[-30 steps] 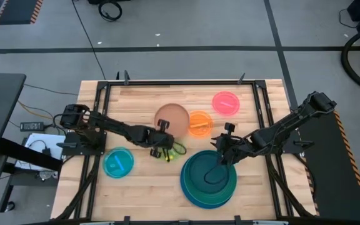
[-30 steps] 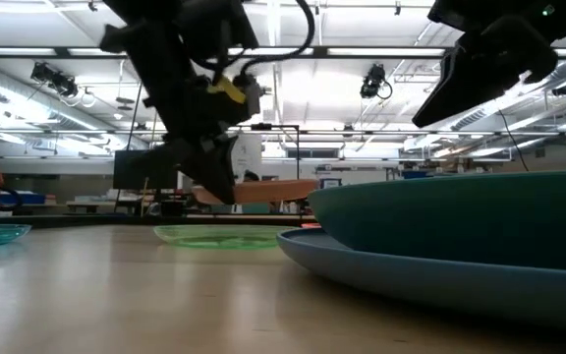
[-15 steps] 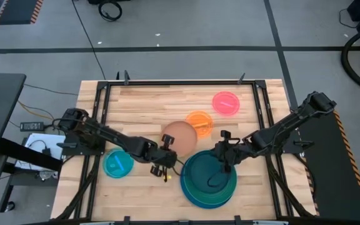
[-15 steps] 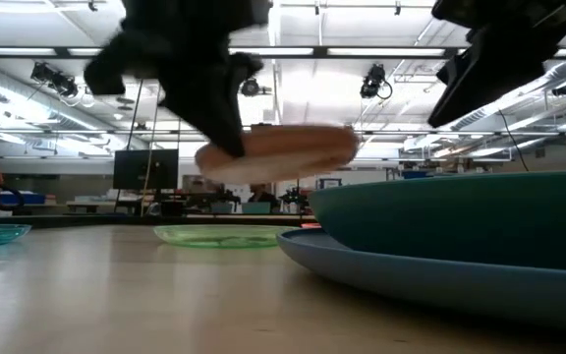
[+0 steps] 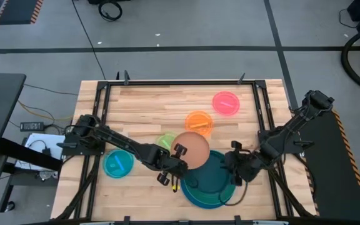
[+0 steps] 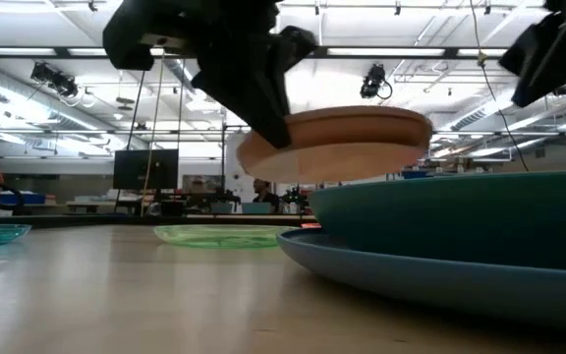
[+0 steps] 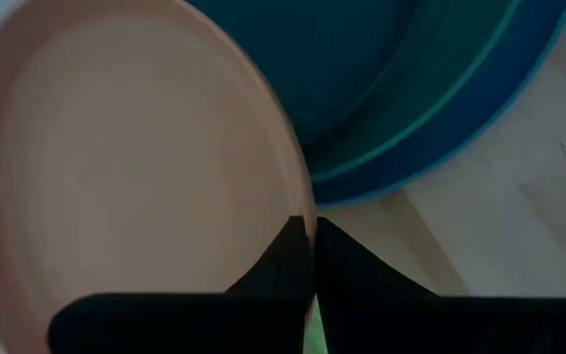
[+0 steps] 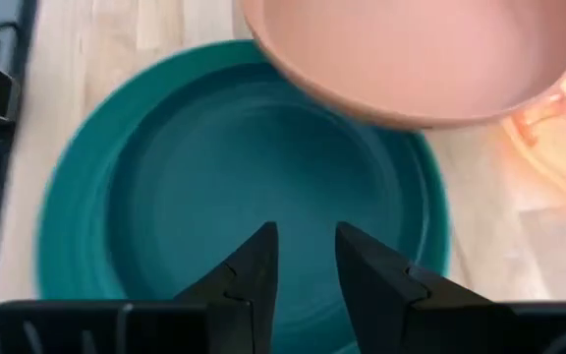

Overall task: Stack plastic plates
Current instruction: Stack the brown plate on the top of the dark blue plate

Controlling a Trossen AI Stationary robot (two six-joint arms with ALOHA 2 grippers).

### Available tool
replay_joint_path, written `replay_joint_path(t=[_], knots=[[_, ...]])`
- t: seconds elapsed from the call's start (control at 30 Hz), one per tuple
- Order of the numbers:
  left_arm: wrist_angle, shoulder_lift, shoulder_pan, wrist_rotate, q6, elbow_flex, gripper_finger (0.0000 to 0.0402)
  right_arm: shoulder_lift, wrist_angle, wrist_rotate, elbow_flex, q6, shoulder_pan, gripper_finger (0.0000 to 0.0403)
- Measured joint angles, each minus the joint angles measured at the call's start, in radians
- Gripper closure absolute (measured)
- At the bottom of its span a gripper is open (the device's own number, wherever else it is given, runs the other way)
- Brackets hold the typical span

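A tan-brown plate [image 5: 194, 149] hangs in the air over the far-left rim of a stack [image 5: 212, 181]: a dark teal plate in a teal one in a blue one [image 6: 411, 277]. My left gripper [image 5: 176, 166] is shut on the tan plate's near-left rim. My right gripper [image 5: 235, 169] hovers open and empty over the stack's right side, its fingers [image 8: 254, 267] a little apart above the dark teal plate [image 8: 234, 147]. Lime-green [image 5: 165, 142], orange [image 5: 199, 122], pink [image 5: 225, 103] and cyan [image 5: 118, 163] plates lie flat on the table. My left gripper pinches the tan plate's rim [image 7: 309, 224] between its two fingers, one above and one below the edge. It comes slanting from the table's left and far side. The plate [image 6: 342, 147] is lifted clear, nearly level, with its far side a little higher.
The wooden table [image 5: 142, 103] has a black frame around it. The lime-green plate [image 6: 219, 236] lies just left of the stack, below the carried plate. The far-left part of the table is bare wood.
My left gripper has carried the tan plate from the table's middle toward the near edge and right, raising it to the stack's rim; the lime-green plate now shows behind it. My right gripper has drawn back from the stack's far side toward the right and near edge.
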Motion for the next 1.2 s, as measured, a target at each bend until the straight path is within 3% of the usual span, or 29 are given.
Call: replay_joint_path(t=[0.47,0.57,0.87,1.2], knots=[[-0.026,0.128,0.017,0.033,0.361,0.194,0.0389,-0.010,-0.129,0.102,0.000,0.370,0.200,0.0289],[-0.011,0.134,0.024,0.048,0.471,0.198,0.0389,-0.010,-0.132,0.106,0.000,0.454,0.220,0.0289],[0.024,0.149,0.043,0.255,0.684,0.198,0.0389,-0.010,-0.133,0.145,0.000,0.572,0.295,0.0289],[0.079,0.215,0.052,0.282,0.756,0.196,0.0376,-0.010,-0.093,0.209,0.000,0.647,0.340,0.0289]])
